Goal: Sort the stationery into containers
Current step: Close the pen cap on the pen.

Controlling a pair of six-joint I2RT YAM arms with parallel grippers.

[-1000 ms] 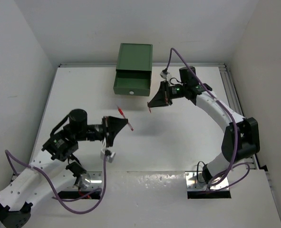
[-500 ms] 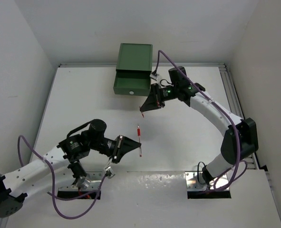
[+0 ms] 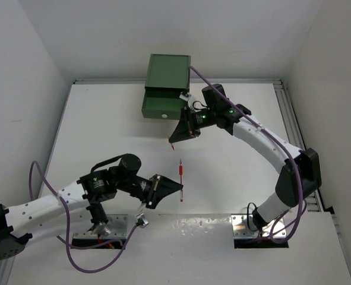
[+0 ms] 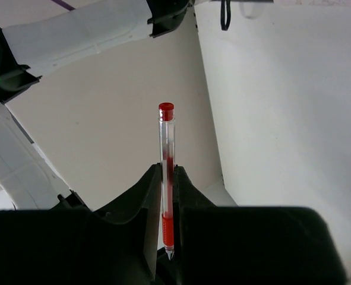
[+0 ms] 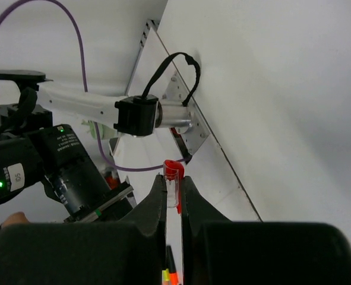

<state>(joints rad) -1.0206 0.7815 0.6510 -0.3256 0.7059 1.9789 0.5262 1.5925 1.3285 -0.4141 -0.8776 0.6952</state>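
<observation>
My left gripper (image 3: 176, 189) is shut on a clear pen with red ink (image 3: 180, 171) and holds it above the table, in front of the arm bases. In the left wrist view the pen (image 4: 166, 154) stands up between the fingers (image 4: 145, 202), grip end down, uncapped tip low. My right gripper (image 3: 175, 136) is shut on a clear pen cap with a red clip (image 5: 173, 178), just in front of the dark green drawer (image 3: 163, 110), which is pulled out of its green cabinet (image 3: 169, 71). A white knob (image 3: 164, 116) is on its front.
Two metal mounting plates (image 3: 255, 228) lie at the near edge. Purple cables (image 3: 74, 249) loop beside the left arm. A rail (image 3: 285, 113) runs along the table's right side. White walls close in on three sides.
My left gripper has swung right and nearer with the red pen, which now points away from me. My right gripper has moved left and slightly nearer.
</observation>
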